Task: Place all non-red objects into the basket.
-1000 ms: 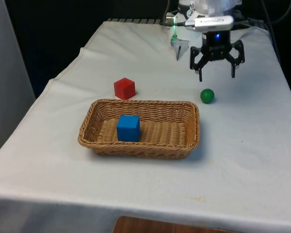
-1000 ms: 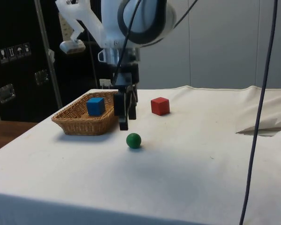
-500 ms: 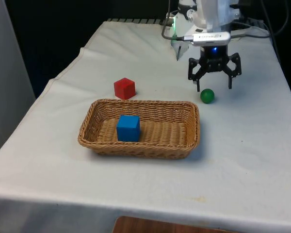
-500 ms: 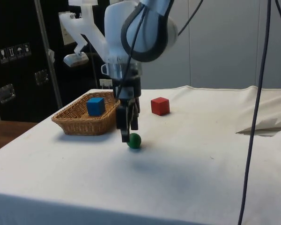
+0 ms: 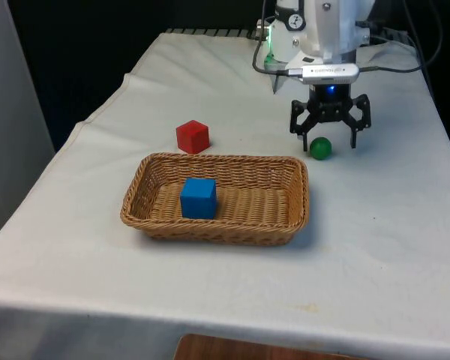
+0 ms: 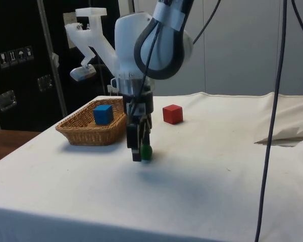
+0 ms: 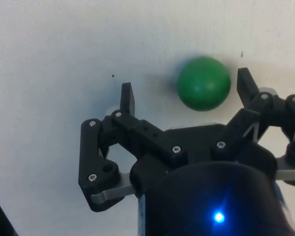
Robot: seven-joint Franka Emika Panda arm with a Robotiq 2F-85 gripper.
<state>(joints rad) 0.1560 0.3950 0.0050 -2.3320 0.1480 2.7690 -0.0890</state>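
A small green ball point(image 5: 320, 148) point(image 6: 146, 152) point(image 7: 203, 83) lies on the white cloth, off the basket's far corner at the front view's right. My gripper point(image 5: 324, 142) point(image 6: 140, 153) point(image 7: 185, 90) is open and low over the cloth, its fingers standing either side of the ball without touching it. The ball sits nearer one finger than the other. A wicker basket point(image 5: 292, 212) point(image 6: 81, 134) holds a blue cube point(image 5: 199, 198) point(image 6: 103, 114). A red cube point(image 5: 193, 136) point(image 6: 172, 114) rests on the cloth just beyond the basket.
Cables point(image 6: 267, 131) hang down at the side view's right, above a fold in the cloth point(image 6: 288, 138). The table edge point(image 5: 210, 334) runs along the near side in the front view.
My gripper has come down and shifted slightly toward the front view's left, from above the ball to straddling it. The ball, basket and cubes have stayed put.
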